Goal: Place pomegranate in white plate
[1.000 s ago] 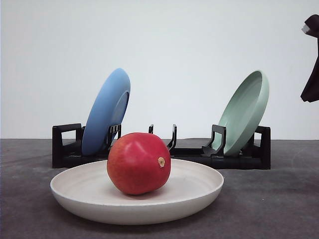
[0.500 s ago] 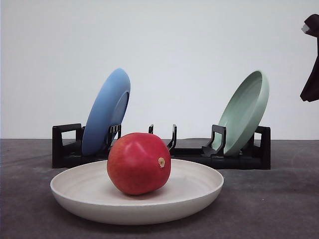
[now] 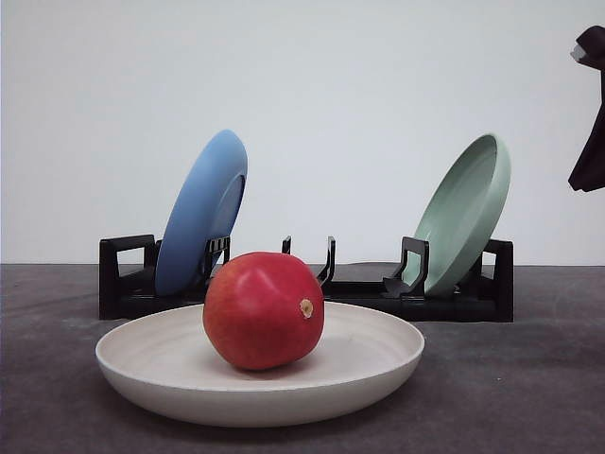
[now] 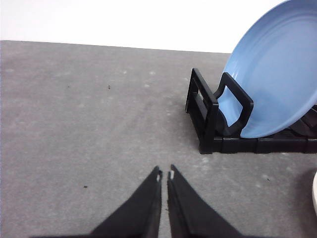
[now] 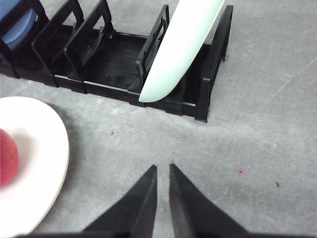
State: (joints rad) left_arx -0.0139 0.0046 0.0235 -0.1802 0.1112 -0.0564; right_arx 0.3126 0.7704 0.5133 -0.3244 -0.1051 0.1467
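Pomegranate [image 3: 263,310] sat in the white plate [image 3: 170,374], stem nub sideways, off to the left of the right pincer [image 5: 162,170]; both it and the left pincer [image 4: 165,174] were nearly closed, empty.

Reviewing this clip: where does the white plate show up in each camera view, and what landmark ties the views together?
Front view: the white plate sits low and centre, holding the pomegranate, in front of the black rack.
Left wrist view: only a sliver of its pale rim at the right edge.
Right wrist view: its rim fills the lower left.
Shared landmark: the black rack.
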